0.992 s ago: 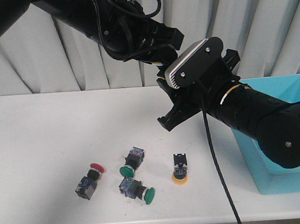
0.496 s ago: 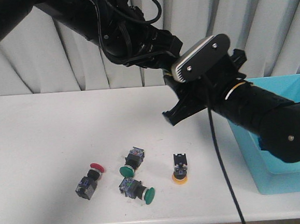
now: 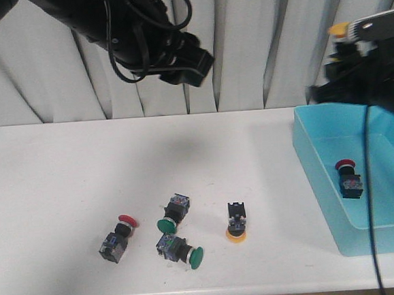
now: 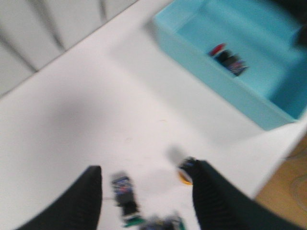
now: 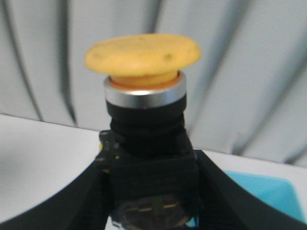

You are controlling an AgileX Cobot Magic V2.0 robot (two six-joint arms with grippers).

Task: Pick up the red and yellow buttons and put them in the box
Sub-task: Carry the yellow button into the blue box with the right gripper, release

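Note:
My right gripper is shut on a yellow button, its cap pointing up. In the front view this gripper hangs above the far edge of the light-blue box, the yellow cap showing on top. One red button lies inside the box. Another red button and a second yellow button, cap down, rest on the table. My left gripper is open high above the table, blurred, with nothing between its fingers.
Two green-capped switches lie between the red and yellow buttons near the table's front edge. Grey curtains hang behind the table. The left arm reaches across the upper middle of the front view.
My right arm has swung from the table's middle to the right, over the box's far edge, uncovering the red button inside. The left arm has drawn back up and to the left.

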